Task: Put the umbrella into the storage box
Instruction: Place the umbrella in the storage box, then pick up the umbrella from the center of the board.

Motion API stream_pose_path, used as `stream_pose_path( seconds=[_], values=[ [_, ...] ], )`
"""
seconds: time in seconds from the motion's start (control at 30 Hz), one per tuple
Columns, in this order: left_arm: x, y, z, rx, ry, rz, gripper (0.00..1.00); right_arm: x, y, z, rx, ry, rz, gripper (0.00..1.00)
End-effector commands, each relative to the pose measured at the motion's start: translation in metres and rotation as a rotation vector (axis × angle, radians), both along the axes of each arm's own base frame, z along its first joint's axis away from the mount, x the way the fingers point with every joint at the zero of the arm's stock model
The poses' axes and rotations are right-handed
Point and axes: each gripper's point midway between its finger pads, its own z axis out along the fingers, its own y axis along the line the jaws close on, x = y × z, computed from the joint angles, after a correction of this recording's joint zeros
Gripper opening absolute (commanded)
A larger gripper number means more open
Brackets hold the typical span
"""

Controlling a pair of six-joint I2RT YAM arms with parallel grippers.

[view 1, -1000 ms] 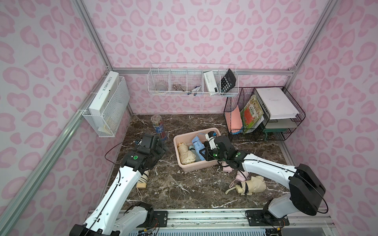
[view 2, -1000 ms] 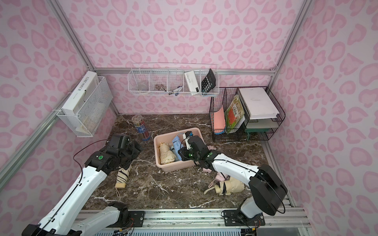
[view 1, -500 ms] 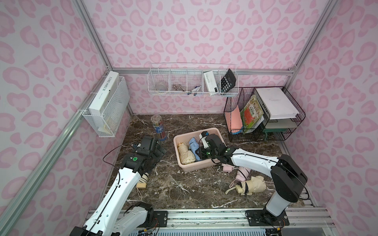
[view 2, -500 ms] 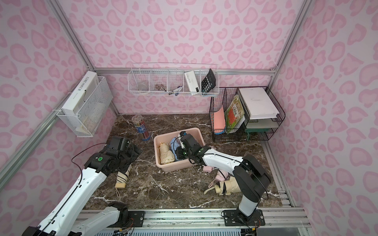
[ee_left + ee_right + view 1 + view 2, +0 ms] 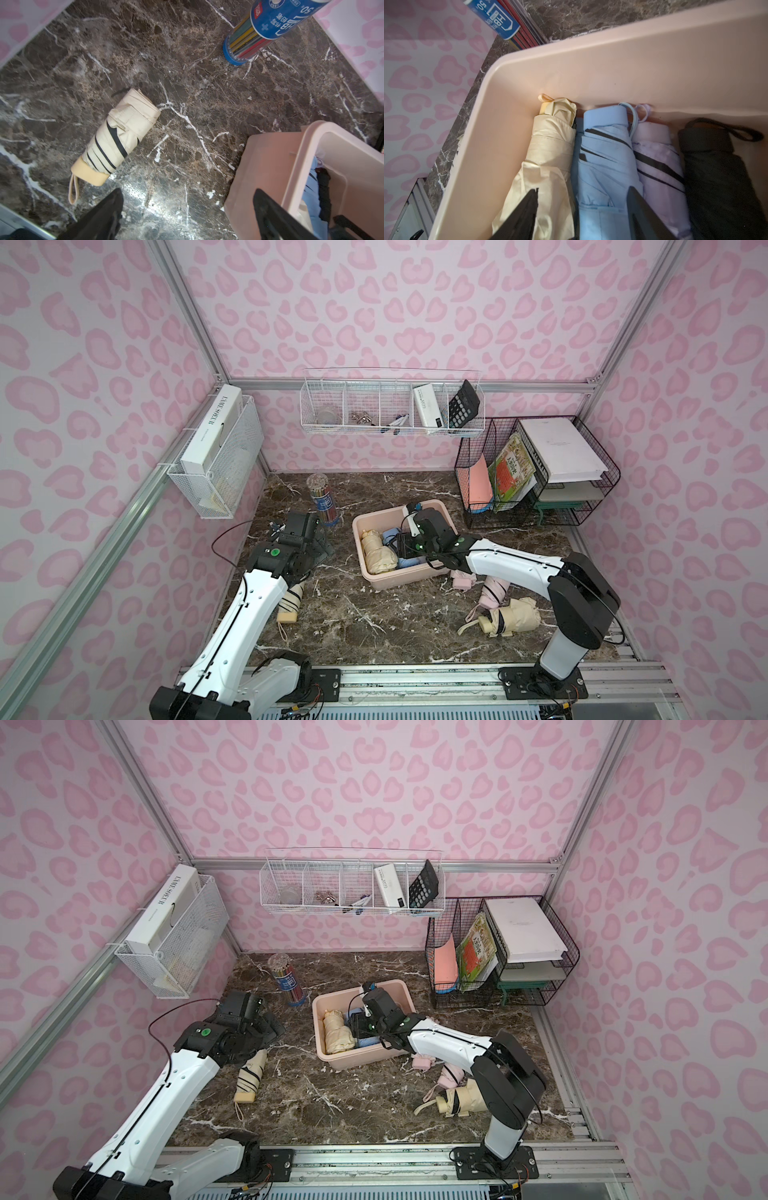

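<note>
Peach-pink plastic forms the storage box (image 5: 612,72), where the blue umbrella (image 5: 604,158) lies. The right gripper (image 5: 583,212) hovers over it, fingers spread, clasping nothing; the left gripper (image 5: 187,214), fingers wide apart, hangs over the table (image 5: 228,93) near a striped cream umbrella (image 5: 120,137).

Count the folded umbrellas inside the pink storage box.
At least 5, four of them side by side in the storage box: the cream umbrella against a wall, then the blue umbrella, lilac umbrella and black umbrella; a darker blue one shows partly beneath. Others may hide beneath.

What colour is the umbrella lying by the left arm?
The umbrella is cream with black stripes; left wrist view shows it best.
</note>
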Motion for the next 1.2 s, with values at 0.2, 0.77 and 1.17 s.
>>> stream_pose_path(
  seconds=[0.2,0.77,1.17],
  values=[
    [-0.009,0.036,-0.037,0.159,0.245,-0.119,0.98,0.002,-0.010,0.008,-0.035,-0.049,-0.009,0.54],
    [0.003,0.074,-0.118,0.034,0.433,0.040,0.98,-0.004,-0.027,0.028,-0.013,-0.112,-0.037,0.58],
    [0.012,0.043,-0.144,-0.093,0.422,-0.066,0.98,-0.008,-0.044,0.034,-0.024,-0.142,-0.064,0.58]
  ],
)
